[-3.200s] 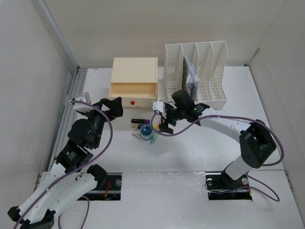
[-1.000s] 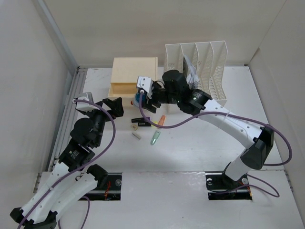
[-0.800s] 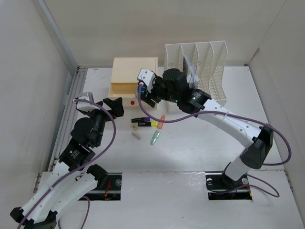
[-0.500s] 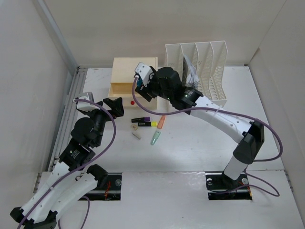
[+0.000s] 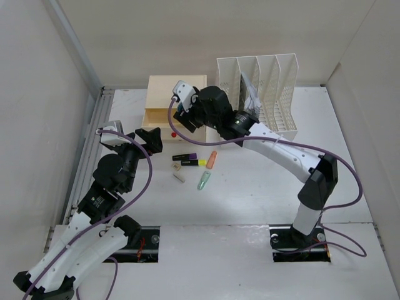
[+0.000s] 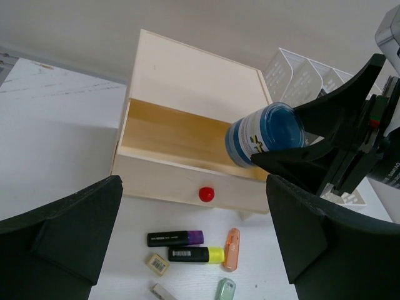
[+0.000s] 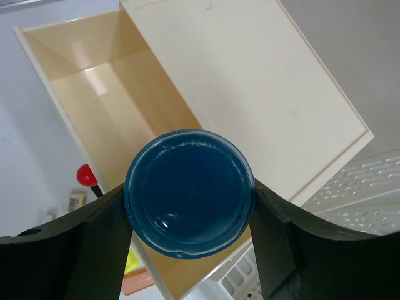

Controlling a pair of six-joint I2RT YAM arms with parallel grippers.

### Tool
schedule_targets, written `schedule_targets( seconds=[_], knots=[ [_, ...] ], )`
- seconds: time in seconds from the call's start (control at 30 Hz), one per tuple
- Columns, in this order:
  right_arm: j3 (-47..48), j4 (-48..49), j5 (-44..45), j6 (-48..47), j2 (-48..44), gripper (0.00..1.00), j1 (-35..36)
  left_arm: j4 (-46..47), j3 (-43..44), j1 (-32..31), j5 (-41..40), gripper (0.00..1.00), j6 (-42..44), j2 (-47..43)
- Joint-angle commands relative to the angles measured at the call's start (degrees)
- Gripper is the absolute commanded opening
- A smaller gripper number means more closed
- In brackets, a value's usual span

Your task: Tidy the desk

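On the white desk [image 5: 269,187] stands a cream drawer box [image 5: 176,90] with its drawer [image 5: 157,117] pulled out. My right gripper [image 5: 183,112] is shut on a blue jar [image 7: 189,192], which hangs over the drawer's right part [image 6: 169,140]. The left wrist view shows the blue jar [image 6: 265,134] tilted between the black fingers. My left gripper [image 5: 152,138] stands open and holds nothing, in front of the drawer's left end. Loose on the desk lie a purple marker [image 5: 185,156], a yellow marker [image 5: 192,163], an orange piece [image 5: 212,159] and a green piece [image 5: 203,181].
A white slotted file rack [image 5: 265,94] with papers in it stands right of the drawer box. The drawer front carries a red knob [image 5: 174,134]. Two small erasers [image 5: 179,177] lie by the markers. Pale walls close in the desk.
My right arm has lifted the blue jar off the desk by the markers and carried it back and left, over the open drawer. The left arm has hardly moved.
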Motion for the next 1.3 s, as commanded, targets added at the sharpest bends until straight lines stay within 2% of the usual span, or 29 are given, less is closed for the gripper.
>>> schedule_targets(
  seconds=[0.0, 0.5, 0.6, 0.63, 0.67, 0.77, 0.87, 1.0, 1.07, 1.27],
  knots=[
    [5.65, 0.48, -1.46, 2.26, -0.18, 0.0, 0.06, 2.64, -0.29, 0.26, 0.28, 0.98, 0.83, -0.15],
    [6.27, -4.98, -7.43, 3.41, 0.96, 0.0, 0.06, 2.64, -0.29, 0.26, 0.28, 0.98, 0.83, -0.15],
    [6.27, -4.98, -7.43, 3.41, 1.49, 0.14, 0.06, 2.64, -0.29, 0.26, 0.28, 0.98, 0.83, -0.15],
    [6.27, -4.98, -7.96, 3.41, 1.49, 0.32, 0.06, 2.64, -0.29, 0.26, 0.28, 0.98, 0.83, -0.15],
    [6.27, -4.98, -7.96, 3.41, 1.49, 0.42, 0.06, 2.64, -0.29, 0.26, 0.28, 0.98, 0.83, -0.15],
    [6.27, -4.98, -7.96, 3.41, 1.49, 0.64, 0.06, 2.64, -0.29, 0.26, 0.28, 0.98, 0.83, -0.15],
    [6.27, -4.98, -6.91, 3.41, 1.49, 0.71, 0.06, 2.64, -0.29, 0.26, 0.28, 0.98, 0.83, -0.15],
    [6.8, -4.36, -6.29, 2.79, 0.44, 0.74, 0.06, 2.64, -0.29, 0.26, 0.28, 0.98, 0.83, -0.15],
    [6.28, -4.36, -6.81, 2.79, -0.08, 0.8, 0.06, 2.64, -0.29, 0.26, 0.28, 0.98, 0.83, -0.15],
    [5.74, -4.36, -6.82, 2.27, -0.09, 0.86, 0.06, 2.64, -0.29, 0.26, -0.24, 0.98, 0.83, -0.15]
  ],
)
